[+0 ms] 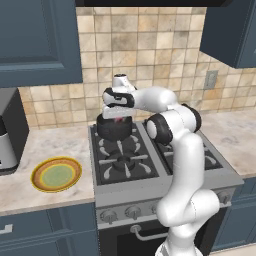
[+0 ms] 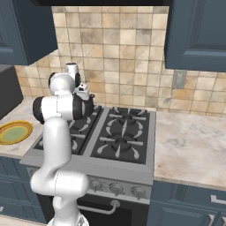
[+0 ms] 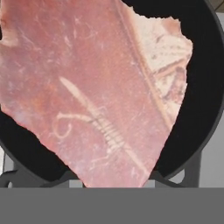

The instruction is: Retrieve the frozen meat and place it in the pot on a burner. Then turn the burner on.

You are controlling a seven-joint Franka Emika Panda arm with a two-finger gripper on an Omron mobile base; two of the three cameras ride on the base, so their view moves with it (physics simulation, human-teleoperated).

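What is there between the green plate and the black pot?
Bare counter, then the stove's edge and its left front burner, seen in the left base view, between plate and pot.

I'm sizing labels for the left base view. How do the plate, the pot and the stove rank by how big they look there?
1. Stove, clearly largest.
2. Plate.
3. Pot, though it sits farther back and the gripper covers its top, so the gap with the plate is uncertain.

Stove (image 1: 150,172) – pot (image 1: 111,129) on rear-left burner; counter (image 1: 45,145) – plate (image 1: 56,174).
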